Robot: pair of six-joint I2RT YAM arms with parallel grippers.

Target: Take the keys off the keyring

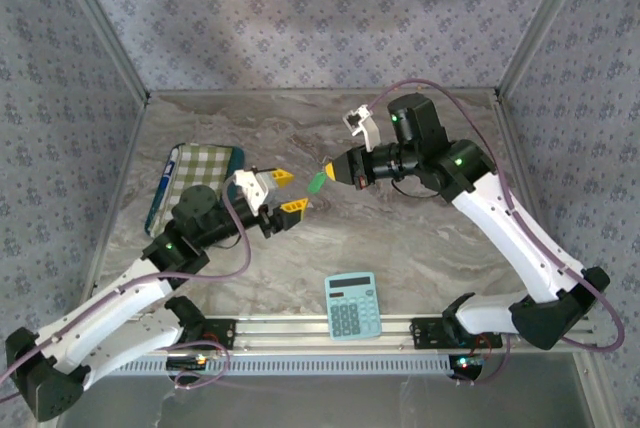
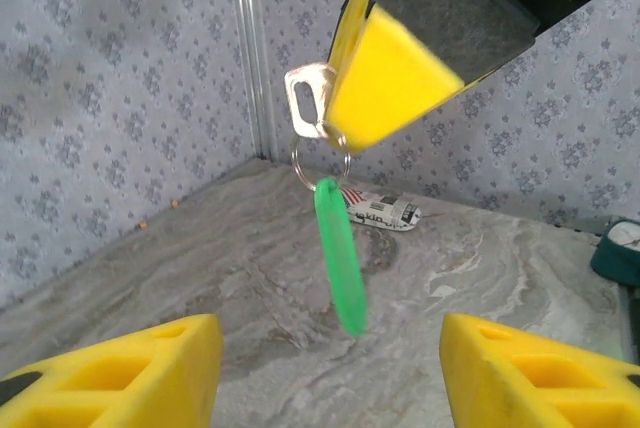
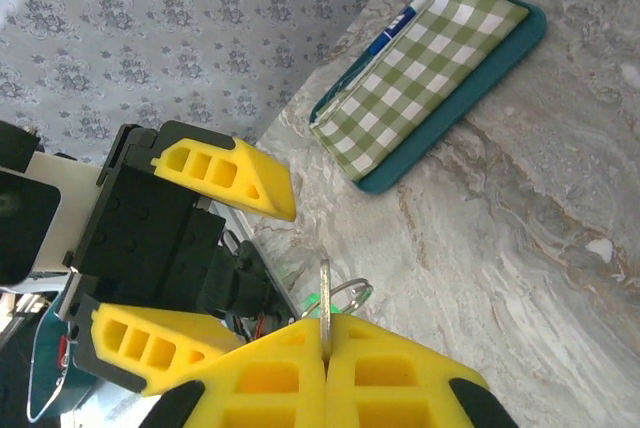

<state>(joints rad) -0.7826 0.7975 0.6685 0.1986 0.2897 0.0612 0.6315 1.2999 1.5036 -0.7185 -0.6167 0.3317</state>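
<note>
Aloft, right pincer [image 1: 332, 170] tight on keys [image 1: 317, 181]; left pincer [image 1: 289, 192] agape.

Top external: mounted high, above and behind the 2 arm bases, tilted down and forward over the table [image 1: 420, 248]. Widest and farthest view. It takes in both arms whole, with the left gripper [image 1: 288, 191] facing the right gripper [image 1: 333, 170].

Left wrist: sits just behind the left gripper [image 2: 330, 368], its 2 fingers at the bottom corners. It looks low along them, very close to the right gripper [image 2: 360, 113] ahead and above.

Right wrist: sits behind the right gripper [image 3: 325, 368] and looks past it at the left gripper [image 3: 262, 273] just ahead, with the tray [image 3: 375, 184] beyond that.

Overlap: the 2 wrist views face each other. All 3 share the gap between the grippers, where the keys [image 2: 340, 258] hang.
</note>
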